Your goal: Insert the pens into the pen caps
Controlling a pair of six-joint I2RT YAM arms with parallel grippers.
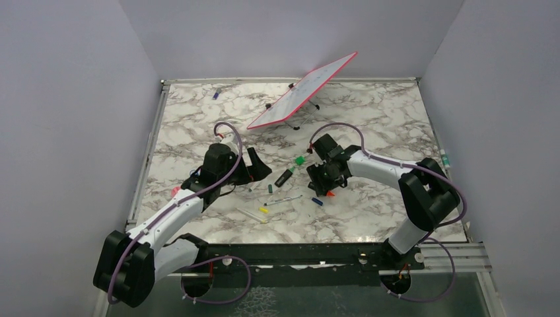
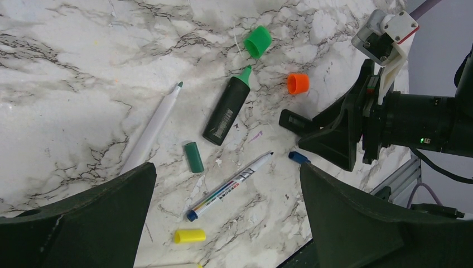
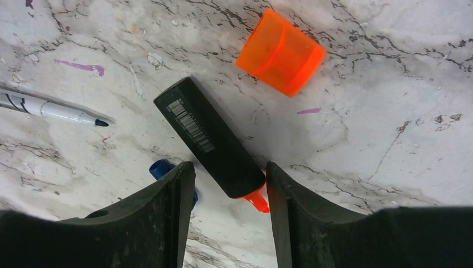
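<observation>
Right gripper [image 3: 230, 173] first, because it's practically on top of its target: the two dark fingers sit low over the marble table [image 1: 370, 218], about half open, straddling the tip end of the orange-tipped black highlighter [image 3: 209, 137]. One finger looks almost against the barrel and there's bare marble showing by the other, so I'd say nothing is clamped yet. The highlighter lies flat and slanted across the jaws, its wet orange nib poking out between the fingers.

Its orange cap [image 3: 280, 51] is on its side just beyond the far end of the barrel, not touching it. A little blue cap [image 3: 162, 167] peeks out beside the other finger.

My read: that barrel is light, rigid, smooth plastic. Lying crooked like that, it could twist or skate when squeezed. A hold further back, mid-barrel, would leave the nib free for capping. The cap is tiny and hollow and will scoot at a nudge.

Over to the left gripper [image 2: 227, 173]: fingers spread as wide as they go, empty, hanging above the scatter. Below it lie the green-tipped highlighter [image 2: 226, 111], its green cap [image 2: 257, 41], a yellow cap [image 2: 189, 235] and two thin white pens [image 2: 228, 186].
</observation>
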